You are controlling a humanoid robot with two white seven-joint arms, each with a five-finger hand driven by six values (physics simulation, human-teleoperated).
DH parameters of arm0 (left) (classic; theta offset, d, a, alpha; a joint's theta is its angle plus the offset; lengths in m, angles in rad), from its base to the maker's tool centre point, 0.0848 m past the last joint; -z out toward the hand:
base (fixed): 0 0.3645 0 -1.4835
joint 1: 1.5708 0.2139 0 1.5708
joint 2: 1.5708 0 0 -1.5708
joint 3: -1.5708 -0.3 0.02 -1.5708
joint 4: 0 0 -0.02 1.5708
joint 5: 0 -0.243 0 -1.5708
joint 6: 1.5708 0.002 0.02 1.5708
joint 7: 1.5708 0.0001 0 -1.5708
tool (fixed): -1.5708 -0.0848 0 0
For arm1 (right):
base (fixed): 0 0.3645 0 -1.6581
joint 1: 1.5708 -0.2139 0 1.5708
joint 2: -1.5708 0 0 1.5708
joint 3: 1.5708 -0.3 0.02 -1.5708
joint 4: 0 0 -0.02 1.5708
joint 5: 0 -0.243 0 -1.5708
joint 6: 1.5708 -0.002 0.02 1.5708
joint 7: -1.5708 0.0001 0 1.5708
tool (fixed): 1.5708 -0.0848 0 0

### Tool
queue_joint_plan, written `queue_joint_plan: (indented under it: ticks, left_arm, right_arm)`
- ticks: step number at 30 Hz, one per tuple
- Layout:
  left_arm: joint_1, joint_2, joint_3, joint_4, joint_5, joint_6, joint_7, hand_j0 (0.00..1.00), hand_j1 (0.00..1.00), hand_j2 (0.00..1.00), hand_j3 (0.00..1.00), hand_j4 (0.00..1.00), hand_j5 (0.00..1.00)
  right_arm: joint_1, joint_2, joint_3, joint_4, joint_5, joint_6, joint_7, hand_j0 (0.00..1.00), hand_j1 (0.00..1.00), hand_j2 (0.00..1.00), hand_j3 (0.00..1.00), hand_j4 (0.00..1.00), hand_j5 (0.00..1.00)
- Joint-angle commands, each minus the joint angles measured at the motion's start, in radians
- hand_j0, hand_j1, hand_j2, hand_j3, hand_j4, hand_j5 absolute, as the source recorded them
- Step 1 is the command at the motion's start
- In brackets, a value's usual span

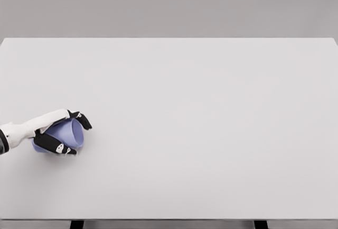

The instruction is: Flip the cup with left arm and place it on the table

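Observation:
A light purple cup (67, 134) sits at the left side of the white table (190, 123), tilted on its side with its mouth facing right. My left hand (74, 134) comes in from the left edge and wraps the cup, black fingers (53, 144) below it and above it. The cup looks held just over or on the tabletop; I cannot tell whether it touches. The right arm does not show.
The far edge of the table runs across the top of the view and its near edge along the bottom, with two dark legs below it.

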Motion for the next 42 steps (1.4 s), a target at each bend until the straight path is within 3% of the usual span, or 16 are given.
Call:
queue_joint_plan:
  ticks: [1,8,13,17,19,21,23,28,35,39,42]
  left_arm:
    - [-0.002,0.002,-0.001,0.002,0.002,-0.005,0.005,0.48,0.48,0.48,0.48,0.48,0.48]
    - [-0.008,0.018,0.000,0.023,0.206,-0.181,-0.010,0.51,0.51,0.51,0.51,0.51,0.51]
    - [-0.011,0.041,0.002,0.057,0.389,-0.296,-0.132,0.51,0.51,0.51,0.51,0.51,0.51]
    - [-0.020,0.034,-0.001,0.112,0.521,-0.417,-0.132,0.53,0.53,0.53,0.53,0.53,0.53]
    - [-0.051,0.002,-0.004,0.146,0.608,-0.425,-0.132,0.53,0.53,0.53,0.53,0.53,0.53]
    - [-0.129,-0.102,-0.029,0.224,0.688,-0.419,-0.132,0.53,0.53,0.53,0.53,0.53,0.53]
    - [-0.218,-0.197,-0.095,0.308,0.742,-0.417,-0.132,0.54,0.54,0.54,0.54,0.54,0.54]
    - [-0.291,-0.378,-0.142,0.413,0.748,-0.416,-0.132,0.55,0.55,0.55,0.55,0.55,0.55]
    - [-0.299,-0.502,-0.141,0.421,0.740,-0.428,-0.132,0.58,0.58,0.58,0.58,0.58,0.58]
    - [-0.296,-0.581,-0.142,0.465,0.687,-0.450,-0.132,0.60,0.60,0.60,0.60,0.60,0.60]
    - [-0.284,-0.599,-0.142,0.465,0.681,-0.473,-0.132,0.63,0.63,0.63,0.63,0.63,0.63]
  right_arm:
    - [0.000,0.000,0.000,0.000,0.000,0.000,0.000,1.00,1.00,1.00,1.00,1.00,1.00]
    - [0.000,0.000,0.000,0.000,0.000,0.000,0.000,1.00,1.00,1.00,1.00,1.00,1.00]
    - [0.000,0.000,0.000,0.000,0.000,0.000,0.000,1.00,1.00,1.00,1.00,1.00,1.00]
    - [0.000,0.000,0.000,0.000,0.000,0.000,0.000,1.00,1.00,1.00,1.00,1.00,1.00]
    - [0.000,0.000,0.000,0.000,0.000,0.000,0.000,1.00,1.00,1.00,1.00,1.00,1.00]
    - [0.000,0.000,0.000,0.000,0.000,0.000,0.000,1.00,1.00,1.00,1.00,1.00,1.00]
    - [0.000,0.000,0.000,0.000,0.000,0.000,0.000,1.00,1.00,1.00,1.00,1.00,1.00]
    - [0.000,0.000,0.000,0.000,0.000,0.000,0.001,1.00,1.00,1.00,1.00,1.00,1.00]
    - [0.000,0.000,0.000,0.000,0.000,0.000,0.000,1.00,1.00,1.00,1.00,1.00,1.00]
    - [0.000,0.000,0.000,0.000,0.000,0.000,0.000,1.00,1.00,1.00,1.00,1.00,1.00]
    - [0.000,0.000,0.000,0.000,0.000,0.000,0.000,1.00,1.00,1.00,1.00,1.00,1.00]
